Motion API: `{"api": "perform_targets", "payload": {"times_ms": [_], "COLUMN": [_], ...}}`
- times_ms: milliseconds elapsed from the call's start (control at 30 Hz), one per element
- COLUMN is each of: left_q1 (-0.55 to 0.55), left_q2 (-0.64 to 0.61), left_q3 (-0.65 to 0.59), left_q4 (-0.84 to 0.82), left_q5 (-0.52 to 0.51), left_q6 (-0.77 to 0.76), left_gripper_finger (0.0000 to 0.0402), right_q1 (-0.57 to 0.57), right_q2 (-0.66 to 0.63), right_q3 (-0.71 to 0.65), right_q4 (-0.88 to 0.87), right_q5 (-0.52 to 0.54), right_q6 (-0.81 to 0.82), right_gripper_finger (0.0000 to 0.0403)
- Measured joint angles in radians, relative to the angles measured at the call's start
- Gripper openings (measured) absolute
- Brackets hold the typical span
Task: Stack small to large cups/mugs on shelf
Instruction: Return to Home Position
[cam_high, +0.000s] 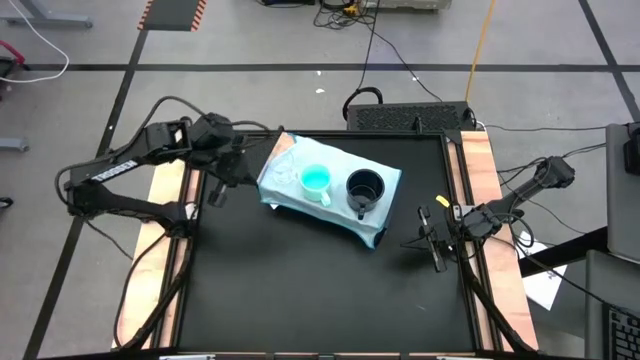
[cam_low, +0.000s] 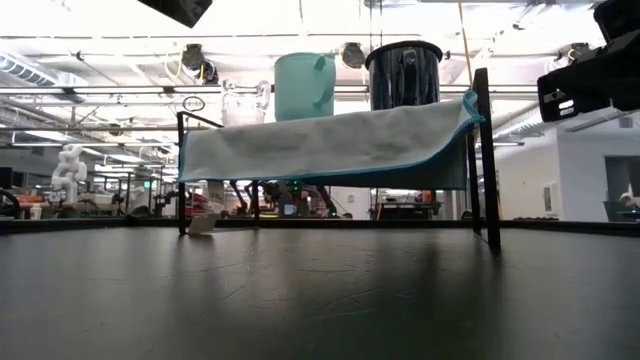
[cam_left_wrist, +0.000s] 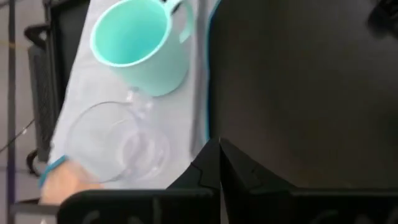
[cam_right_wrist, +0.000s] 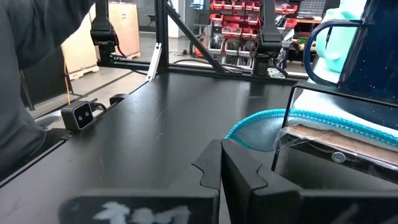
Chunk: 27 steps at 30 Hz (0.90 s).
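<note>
Cups: all three are seen in a row on the shelf (cam_low: 330, 150), small to large: clear glass cup (cam_low: 243, 103), teal mug (cam_low: 305, 87), black mug (cam_low: 404, 75).
Left gripper (cam_left_wrist: 219, 146): fingers closed together, nothing held; placed just off the shelf's glass-cup end.
Right gripper (cam_right_wrist: 221, 146): fingers together, empty; held near the black-mug end.
Remaining: placing is judged done; only the return to rest is left.

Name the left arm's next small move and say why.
Probably draw the left gripper back, away from the shelf: it is shut and empty beside the clear glass cup, which already stands there with the teal mug and black mug. The right gripper waits at the table's right edge.
</note>
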Motion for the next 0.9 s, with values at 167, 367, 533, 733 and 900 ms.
{"api": "perform_targets", "payload": {"times_ms": [167,367,533,733,900], "left_q1": [0.003,-0.011,-0.060,-0.101,-0.135], "left_q2": [-0.119,-0.249,-0.345,-0.433,-0.510], "left_q3": [-0.158,-0.334,-0.492,-0.655,-0.772], "left_q4": [0.142,0.301,0.502,0.769,0.926], "left_q5": [0.071,0.247,0.193,0.179,0.162], "left_q6": [-0.052,-0.170,-0.285,-0.420,-0.450], "left_gripper_finger": [0.0001,0.0001,0.0001,0.0000,0.0000], "right_q1": [0.000,0.000,0.000,0.000,0.000], "right_q2": [0.000,0.000,0.000,0.000,0.000], "right_q3": [0.000,0.000,0.000,0.000,0.000], "right_q4": [0.000,0.000,0.000,0.000,0.001], "right_q5": [0.000,0.000,0.000,0.000,0.000], "right_q6": [0.004,0.000,-0.005,-0.005,0.000], "right_gripper_finger": [0.0000,0.0000,0.0000,0.0000,0.0000]}}
